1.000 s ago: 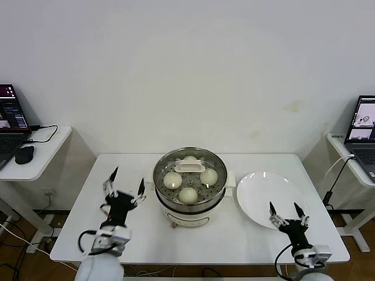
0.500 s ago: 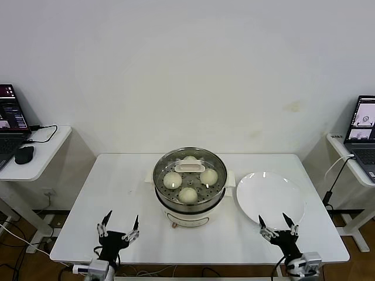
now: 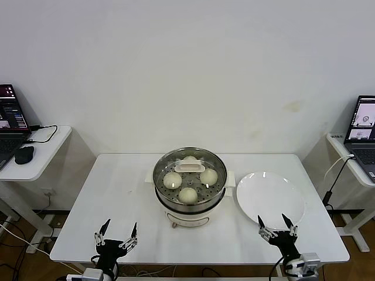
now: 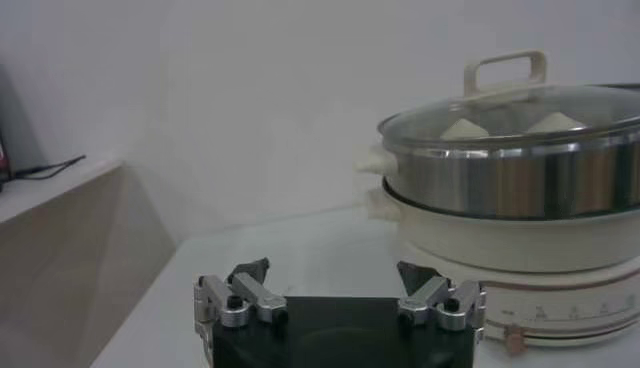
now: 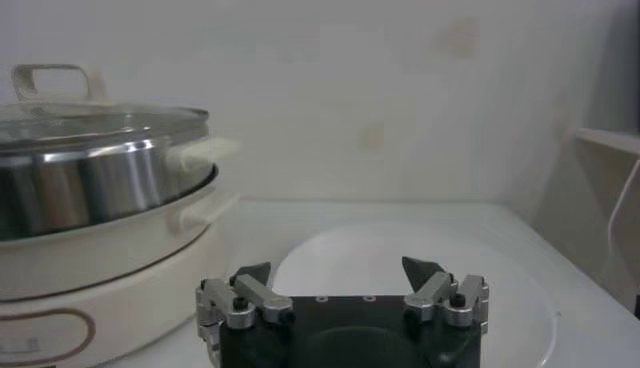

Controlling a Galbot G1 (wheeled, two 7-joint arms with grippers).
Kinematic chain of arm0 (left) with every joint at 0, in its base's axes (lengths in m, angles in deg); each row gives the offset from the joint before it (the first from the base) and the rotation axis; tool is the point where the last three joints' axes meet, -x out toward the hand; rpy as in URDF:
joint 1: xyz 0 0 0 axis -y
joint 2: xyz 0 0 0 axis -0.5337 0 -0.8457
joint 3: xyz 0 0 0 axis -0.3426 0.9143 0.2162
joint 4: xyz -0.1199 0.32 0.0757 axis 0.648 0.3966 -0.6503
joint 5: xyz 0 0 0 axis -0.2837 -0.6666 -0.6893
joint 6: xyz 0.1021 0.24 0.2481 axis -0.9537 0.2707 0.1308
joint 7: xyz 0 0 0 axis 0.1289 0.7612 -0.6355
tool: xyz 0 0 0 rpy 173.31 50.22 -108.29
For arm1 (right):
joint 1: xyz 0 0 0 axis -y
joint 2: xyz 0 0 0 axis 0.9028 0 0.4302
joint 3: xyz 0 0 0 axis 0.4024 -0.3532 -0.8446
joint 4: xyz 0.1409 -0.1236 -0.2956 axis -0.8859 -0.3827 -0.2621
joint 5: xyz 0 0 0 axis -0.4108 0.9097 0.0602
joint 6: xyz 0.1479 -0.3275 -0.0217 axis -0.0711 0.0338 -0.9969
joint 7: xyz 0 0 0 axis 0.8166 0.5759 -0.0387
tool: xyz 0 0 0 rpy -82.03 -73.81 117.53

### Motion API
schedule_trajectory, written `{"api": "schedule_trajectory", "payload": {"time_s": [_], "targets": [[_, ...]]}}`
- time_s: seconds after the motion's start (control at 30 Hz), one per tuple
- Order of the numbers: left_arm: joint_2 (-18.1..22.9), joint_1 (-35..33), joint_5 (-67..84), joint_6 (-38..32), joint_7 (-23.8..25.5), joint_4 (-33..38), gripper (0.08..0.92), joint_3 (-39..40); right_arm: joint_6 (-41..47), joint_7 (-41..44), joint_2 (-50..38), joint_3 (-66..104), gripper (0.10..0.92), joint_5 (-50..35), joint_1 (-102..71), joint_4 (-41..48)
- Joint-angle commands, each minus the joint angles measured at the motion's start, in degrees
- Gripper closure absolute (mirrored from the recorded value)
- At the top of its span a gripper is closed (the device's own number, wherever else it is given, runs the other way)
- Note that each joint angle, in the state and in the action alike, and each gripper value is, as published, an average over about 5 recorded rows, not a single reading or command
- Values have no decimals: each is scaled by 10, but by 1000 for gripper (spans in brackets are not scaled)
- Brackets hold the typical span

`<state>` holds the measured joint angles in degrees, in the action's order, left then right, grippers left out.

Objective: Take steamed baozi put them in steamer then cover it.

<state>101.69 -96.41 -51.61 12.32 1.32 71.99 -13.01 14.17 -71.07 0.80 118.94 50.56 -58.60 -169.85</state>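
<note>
**Buns in, lid on, both arms low at the front edge**

The steamer (image 3: 189, 196) stands at the middle of the desk (image 3: 117, 193), slightly toward the front edge. Four buns (image 3: 188, 195) sit on its perforated tray, and the glass lid (image 3: 190, 170) rests over them with its cream bar handle on top. From the left wrist view the lid's metal rim looks level on the pot all the way round, so the task reads as finished. The white plate (image 3: 270, 199) lies bare just beside the steamer, toward the desk's right edge.

The left gripper (image 3: 116, 239) hangs at the front edge near the left corner, fingers spread wide and holding nothing. The right gripper (image 3: 278, 228) is at the front edge, just in front of the plate, also spread wide and empty. Both are well apart from the steamer.

The remaining risks are small, and they come from the arms. The right gripper's fingertips point up close to the plate's near rim; a downward move could catch the rim and shift the plate. A sideways swing by either arm could knock the base and jolt the lid, which only rests on the pot and could slide askew.
</note>
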Motion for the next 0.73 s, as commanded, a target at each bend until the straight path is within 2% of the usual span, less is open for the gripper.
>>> {"api": "schedule_trajectory", "payload": {"time_s": [0.03,0.73], "targets": [[3,-10,7,-12,2,-2,177,-5,-12,6,23,8,203,36,-2,-9],[4,1,-8,-25,12,-8,177,-11,-5,9,49,25,203,67,5,-10]]}}
